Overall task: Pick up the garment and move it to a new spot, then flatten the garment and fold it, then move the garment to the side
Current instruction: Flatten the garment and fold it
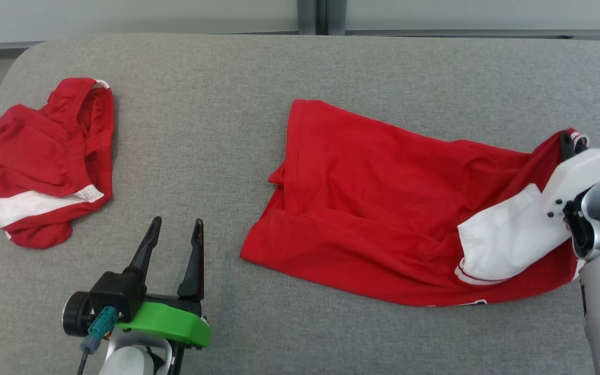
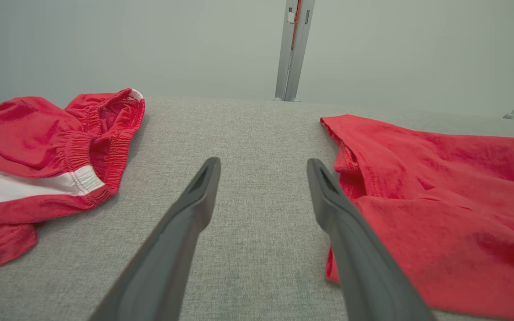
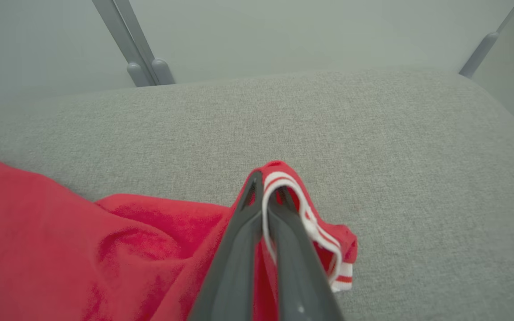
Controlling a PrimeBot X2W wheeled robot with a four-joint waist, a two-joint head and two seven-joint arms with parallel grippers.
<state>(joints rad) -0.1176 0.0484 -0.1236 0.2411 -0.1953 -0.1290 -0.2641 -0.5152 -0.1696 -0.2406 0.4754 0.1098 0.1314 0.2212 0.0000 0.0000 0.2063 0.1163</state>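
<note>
We see right claw (image 3: pixel 266 189) clenched on striped trim (image 3: pixel 305 216) of red shirt (image 1: pixel 362 208) at right, left claw (image 1: pixel 177 224) released over grey counter (image 1: pixel 216 94), near side, red shorts (image 1: pixel 45 156) lying at left

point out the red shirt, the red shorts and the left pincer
red shirt (image 1: pixel 362 208), head view, middle of its red body
red shorts (image 1: pixel 34 156), head view, red panel above the white stripe
left pincer (image 1: pixel 177 223), head view, midway between its two fingertips

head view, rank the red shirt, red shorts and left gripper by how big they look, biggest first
1. red shirt, clearly largest
2. red shorts
3. left gripper, similar span to the shorts but thinner; likely nearer the camera, so this ranking is unsure
</note>
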